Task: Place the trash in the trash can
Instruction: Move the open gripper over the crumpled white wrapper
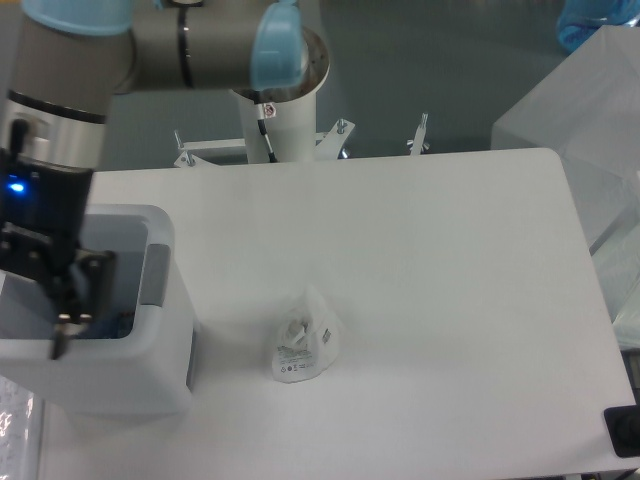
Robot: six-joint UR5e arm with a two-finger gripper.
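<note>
Matte white table (430,300), crinkly plastic wrapper (305,345)

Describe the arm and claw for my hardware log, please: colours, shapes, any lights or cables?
The arm is built of thick grey-silver tubes with light-blue joint caps. Its wrist section is silver, then black, with a small blue light glowing on the black part. The claw is black with two slim fingers. A thin black cable hangs at the white mounting column.

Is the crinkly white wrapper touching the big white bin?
Apart. The camera view shows the wrapper lying alone on the table, with a clear strip of bare tabletop between it and the bin.
</note>
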